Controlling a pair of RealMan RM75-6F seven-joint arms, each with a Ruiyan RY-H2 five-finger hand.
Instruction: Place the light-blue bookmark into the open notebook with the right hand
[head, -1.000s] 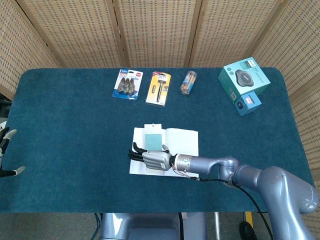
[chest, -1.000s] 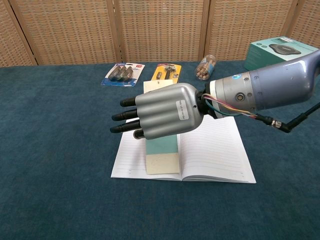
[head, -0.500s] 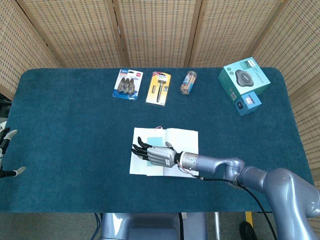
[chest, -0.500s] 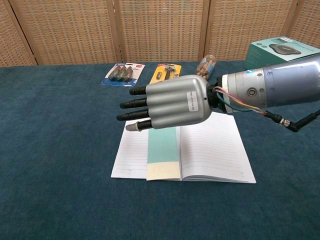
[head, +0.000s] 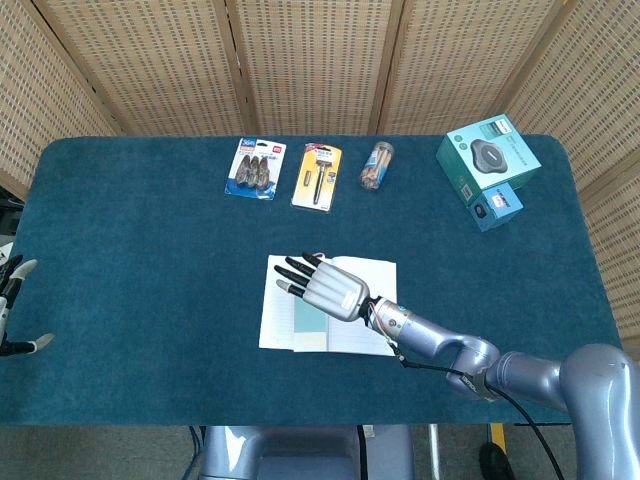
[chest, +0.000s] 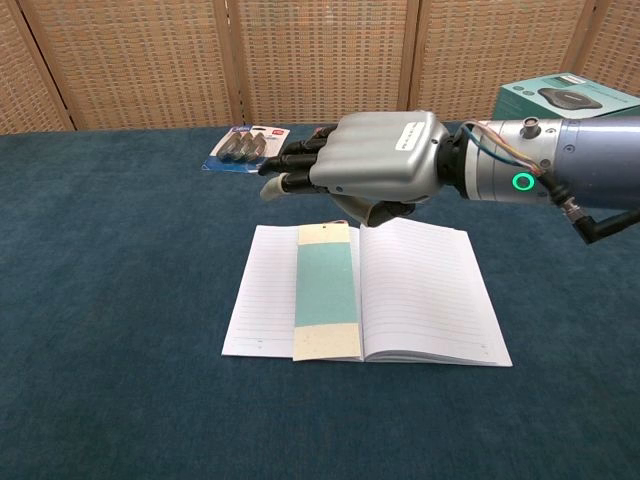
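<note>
Bookmark (chest: 326, 291) flat on notebook (chest: 420, 295) left page, likely light, bendable, edge-pinched; right hand (chest: 375, 165) above, fingers extended, empty.

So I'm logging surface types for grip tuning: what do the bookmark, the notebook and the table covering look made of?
Bookmark: likely matte card, flat and stiff-edged. Open notebook: ruled paper, unglossed. Table covering: dark teal fabric, probably felt or short-pile carpet, with a fuzzy texture.

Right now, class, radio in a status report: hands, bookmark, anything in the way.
Right hand open above notebook. Left hand open at table edge. Bookmark flat on left page. Nothing blocking.
</note>
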